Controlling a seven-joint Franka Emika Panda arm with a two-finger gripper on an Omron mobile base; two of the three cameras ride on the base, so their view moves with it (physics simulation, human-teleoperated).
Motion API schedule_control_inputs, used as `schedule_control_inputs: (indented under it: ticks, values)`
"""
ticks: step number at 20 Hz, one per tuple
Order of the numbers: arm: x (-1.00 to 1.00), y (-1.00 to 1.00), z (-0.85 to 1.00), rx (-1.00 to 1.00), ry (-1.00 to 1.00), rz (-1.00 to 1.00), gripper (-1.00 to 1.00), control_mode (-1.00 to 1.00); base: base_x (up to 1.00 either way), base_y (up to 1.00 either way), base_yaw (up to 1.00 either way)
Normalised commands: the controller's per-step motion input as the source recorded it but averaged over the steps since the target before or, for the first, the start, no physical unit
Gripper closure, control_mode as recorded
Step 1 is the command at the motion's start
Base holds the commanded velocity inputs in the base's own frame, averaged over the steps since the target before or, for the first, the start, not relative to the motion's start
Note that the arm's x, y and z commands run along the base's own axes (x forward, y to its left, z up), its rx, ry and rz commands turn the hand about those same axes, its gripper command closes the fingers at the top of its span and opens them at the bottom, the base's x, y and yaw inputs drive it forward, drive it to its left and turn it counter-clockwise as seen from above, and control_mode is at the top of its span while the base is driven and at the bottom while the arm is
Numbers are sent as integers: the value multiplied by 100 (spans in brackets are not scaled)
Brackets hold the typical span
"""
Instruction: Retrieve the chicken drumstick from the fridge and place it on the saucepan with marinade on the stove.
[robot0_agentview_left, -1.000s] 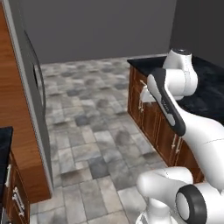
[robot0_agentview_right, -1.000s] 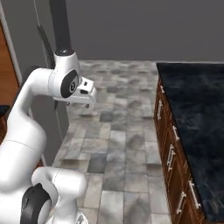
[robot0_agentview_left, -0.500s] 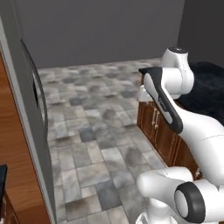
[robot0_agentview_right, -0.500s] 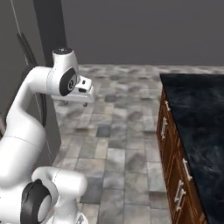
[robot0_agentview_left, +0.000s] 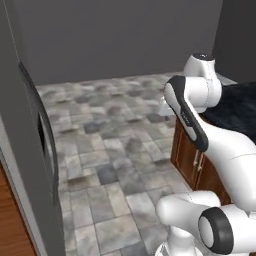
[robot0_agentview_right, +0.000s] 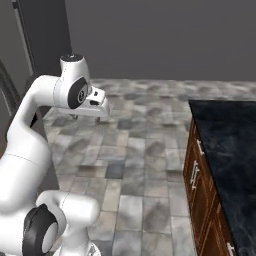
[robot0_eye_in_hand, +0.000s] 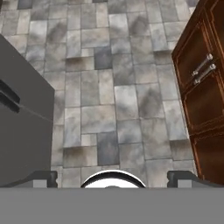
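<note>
Plainly, the tool (robot0_eye_in_hand: 113, 177) hangs spread wide and empty over the tiled floor (robot0_eye_in_hand: 113, 100), with the closed fridge (robot0_agentview_left: 30, 165) at nine o'clock. The drumstick presumably sits inside, unseen. Risk: clipping the dark handle (robot0_agentview_left: 47, 150) or the wooden cabinets (robot0_eye_in_hand: 201, 87).

Rendered scene, flat even light, moderately dim; no distinct light source. Back wall (robot0_agentview_left: 125, 35) uniform dark grey. Stone floor (robot0_eye_in_hand: 118, 100) mottled, soft blotchy patches, no sharp cast shadows below jaws. White arm (robot0_agentview_right: 35, 125) brightest element, smooth gradient shading, no glare. Fridge (robot0_agentview_left: 25, 150) side dull, matte. Wooden cabinets (robot0_eye_in_hand: 201, 100) right of jaws show faint sheen. Overall soft, low-resolution, slightly blurred edges; no edge distortion.
</note>
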Motion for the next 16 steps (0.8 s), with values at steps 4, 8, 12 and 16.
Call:
schedule_control_inputs:
  ticks: [4,8,12,16]
  values:
    - [0,0,0,0,0,0,-100,100,100,0,20]
    - [0,0,0,0,0,0,-100,100,100,-1,39]
    - [0,0,0,0,0,0,-100,100,100,-17,54]
    - [0,0,0,0,0,0,-100,100,90,-18,69]
